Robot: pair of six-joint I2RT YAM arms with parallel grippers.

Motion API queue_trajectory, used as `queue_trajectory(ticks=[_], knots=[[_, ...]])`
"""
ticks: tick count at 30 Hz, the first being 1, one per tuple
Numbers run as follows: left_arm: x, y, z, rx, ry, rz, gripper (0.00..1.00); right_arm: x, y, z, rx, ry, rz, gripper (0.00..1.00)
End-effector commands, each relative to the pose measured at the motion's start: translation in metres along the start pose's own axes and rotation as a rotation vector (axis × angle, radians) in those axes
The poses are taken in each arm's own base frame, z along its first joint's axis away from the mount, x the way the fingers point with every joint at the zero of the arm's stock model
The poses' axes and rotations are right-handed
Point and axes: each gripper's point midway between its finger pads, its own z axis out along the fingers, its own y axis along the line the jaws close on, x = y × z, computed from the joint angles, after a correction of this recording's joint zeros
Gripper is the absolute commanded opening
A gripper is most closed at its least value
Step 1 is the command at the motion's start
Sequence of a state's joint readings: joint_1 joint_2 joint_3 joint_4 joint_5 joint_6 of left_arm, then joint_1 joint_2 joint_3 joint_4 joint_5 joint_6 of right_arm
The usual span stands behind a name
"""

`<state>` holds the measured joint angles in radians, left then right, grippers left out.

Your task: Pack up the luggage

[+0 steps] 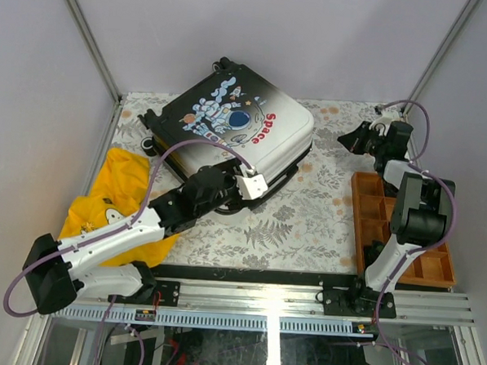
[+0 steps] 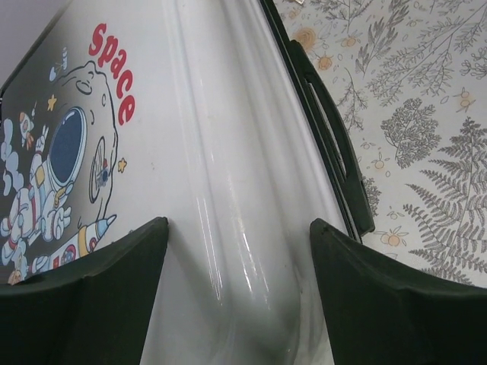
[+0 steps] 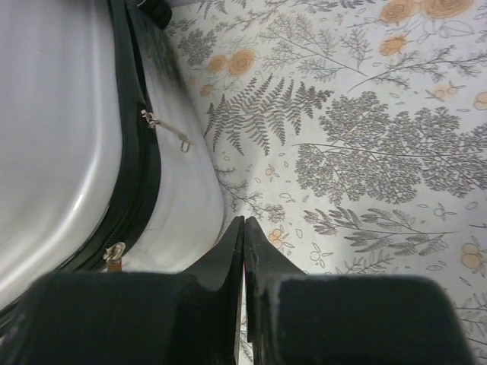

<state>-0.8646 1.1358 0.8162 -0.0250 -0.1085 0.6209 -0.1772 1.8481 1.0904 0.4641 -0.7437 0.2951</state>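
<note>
The luggage (image 1: 230,124) lies flat at the back middle of the table with its astronaut and red "Space" print facing up. My left gripper (image 1: 250,185) is at its near right corner. In the left wrist view the jaws of the left gripper (image 2: 238,222) stand wide, astride the rounded white corner of the luggage (image 2: 213,152). One finger rests on the printed top and the other on the side by the black zip band. My right gripper (image 1: 352,141) hovers shut and empty just right of the case. In its own view the right gripper (image 3: 243,219) is beside the luggage (image 3: 61,137).
A yellow garment (image 1: 120,192) is heaped on the left side under my left arm. An orange compartment tray (image 1: 388,231) stands along the right edge beside my right arm. Zipper pulls (image 3: 163,128) hang on the case's black zip band. Patterned cloth covers the table.
</note>
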Motion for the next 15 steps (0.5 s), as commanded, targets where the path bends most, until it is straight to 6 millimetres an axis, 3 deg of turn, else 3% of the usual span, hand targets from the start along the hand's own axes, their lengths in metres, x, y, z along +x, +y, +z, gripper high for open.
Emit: queue_trajectory(ticks=[1, 3, 5, 9, 13, 15], knots=[[0.003, -0.018, -0.007, 0.072, 0.124, 0.036, 0.71, -0.009, 0.044, 0.002, -0.114, -0.03, -0.07, 0.0], [-0.03, -0.024, -0.004, 0.105, 0.039, 0.01, 0.72, 0.0, 0.057, -0.002, -0.176, -0.01, -0.101, 0.0], [-0.048, -0.036, 0.0, 0.184, -0.005, -0.012, 0.74, 0.004, 0.062, -0.01, -0.226, 0.011, -0.14, 0.01], [-0.058, -0.058, 0.017, 0.261, -0.043, -0.019, 0.77, 0.02, 0.057, -0.024, -0.277, 0.067, -0.274, 0.23], [-0.077, -0.077, 0.054, 0.236, -0.039, -0.096, 0.76, 0.026, 0.05, -0.025, -0.271, 0.085, -0.293, 0.27], [-0.074, -0.088, 0.074, 0.193, 0.015, -0.127, 0.76, 0.027, 0.048, -0.024, -0.264, 0.083, -0.278, 0.31]])
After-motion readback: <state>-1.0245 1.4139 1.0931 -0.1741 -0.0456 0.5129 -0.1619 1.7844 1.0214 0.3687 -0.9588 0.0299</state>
